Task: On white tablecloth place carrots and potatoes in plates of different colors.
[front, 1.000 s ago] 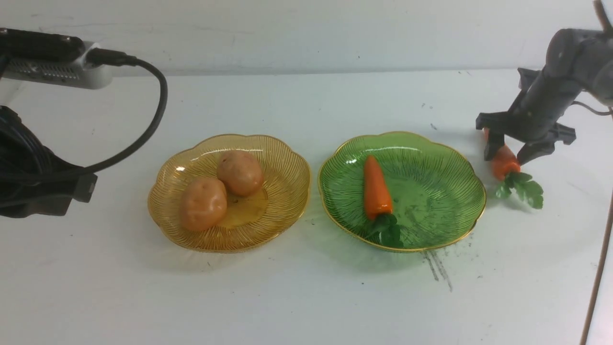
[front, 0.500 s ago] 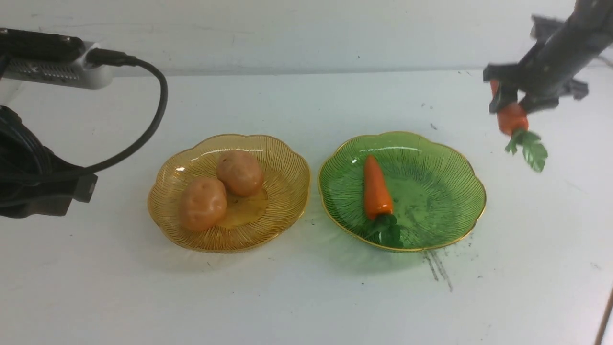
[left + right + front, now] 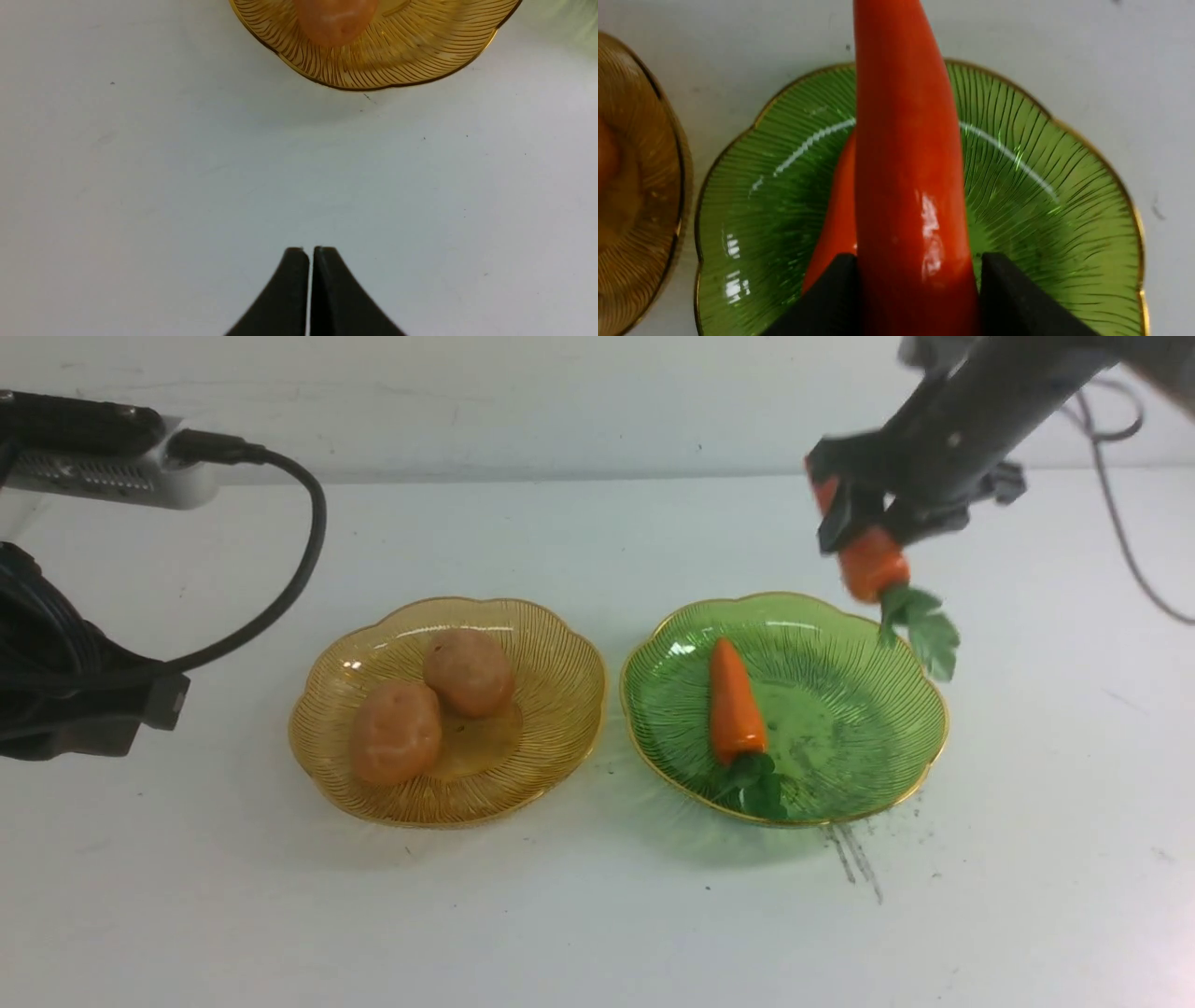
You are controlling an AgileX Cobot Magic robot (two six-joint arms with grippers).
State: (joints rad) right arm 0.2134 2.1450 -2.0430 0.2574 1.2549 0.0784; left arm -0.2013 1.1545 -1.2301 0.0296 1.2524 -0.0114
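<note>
A: What's the right gripper point(image 3: 854, 518) doing?
B: It's pinching the held carrot point(image 3: 874, 565) around its thick orange body, above the far right part of the green plate point(image 3: 840, 747).
A: Which way does that carrot point?
B: Its narrow tip is toward the surface's point(image 3: 597, 924) far edge and a little left. The long axis slants from there to the leafy top, which hangs toward the near right corner.
A: And the carrot below?
B: The resting carrot point(image 3: 735, 705) lies in the left half of the green plate, tip toward the far edge, leaves by the near rim. Its long axis runs mostly far to near, tilting slightly right at the leaves.
A: Farther left?
B: The amber plate point(image 3: 532, 747) sits just beside the green one, holding two potatoes point(image 3: 397, 733) close together, one nearer the left edge.
A: The left gripper point(image 3: 311, 249)?
B: Fingertips pressed together, over the surface near the amber plate.
</note>
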